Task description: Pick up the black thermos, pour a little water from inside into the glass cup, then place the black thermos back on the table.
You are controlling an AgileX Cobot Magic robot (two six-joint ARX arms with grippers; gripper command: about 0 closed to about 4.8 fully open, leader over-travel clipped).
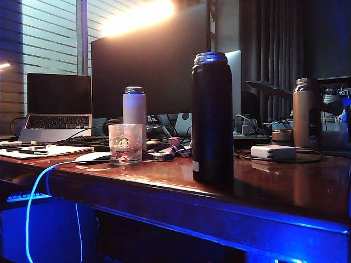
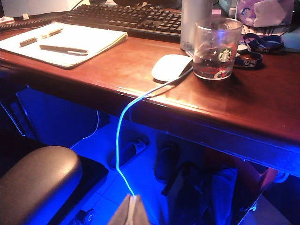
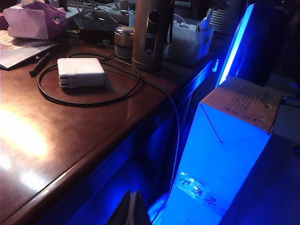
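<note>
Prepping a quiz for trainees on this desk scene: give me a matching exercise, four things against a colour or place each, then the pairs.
Things:
1. black thermos
2. glass cup
3. white bottle
4. bronze-tan bottle

Descriptions:
A. right behind the cup
B. far right of the table
C. bears a green round logo
D. tallest, near the front edge

Pairs: 1-D, 2-C, 3-A, 4-B

Both pincers, left pincer and right pincer, are held shut above the table's height.
</note>
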